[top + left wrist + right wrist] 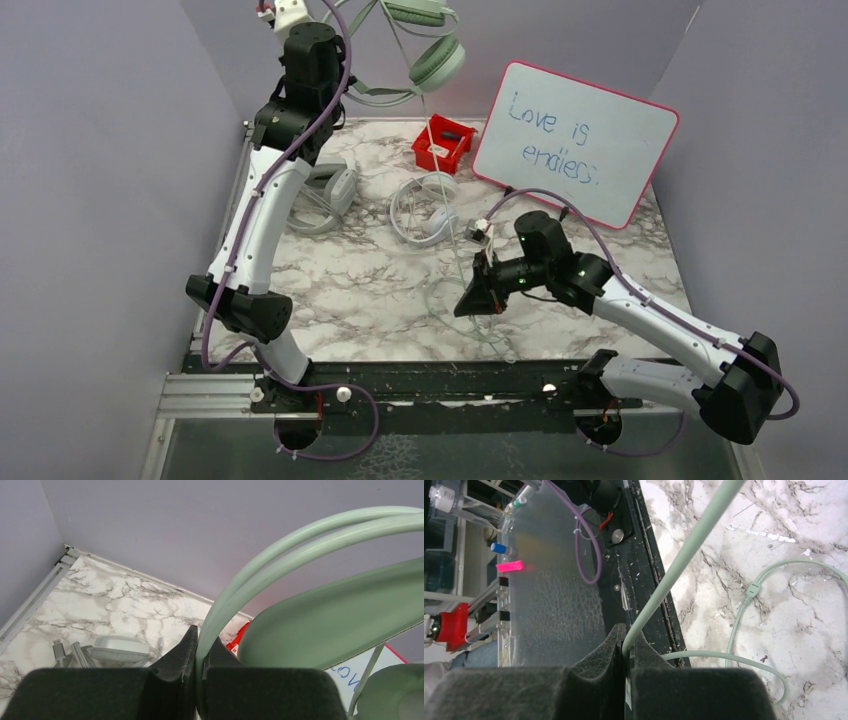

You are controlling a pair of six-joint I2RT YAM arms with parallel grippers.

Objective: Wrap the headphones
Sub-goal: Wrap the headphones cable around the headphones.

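My left gripper [345, 80] is raised high at the back and shut on the headband [280, 550] of the pale mint headphones [425, 45], which hang in the air with a cup [335, 620] beside the jaws [201, 650]. Their thin mint cable [432, 130] runs down to my right gripper [480, 290], which is shut on it low over the table's middle. In the right wrist view the cable [694, 545] is pinched between the fingertips [626, 647], and its slack and small joint lie looped on the marble.
A white pair of headphones [425, 215] and a grey-green pair [325, 195] lie on the marble table [350, 290]. A red bin [443, 145] and a leaning whiteboard [575, 140] stand at the back. The black front rail [644, 580] is just beneath my right gripper.
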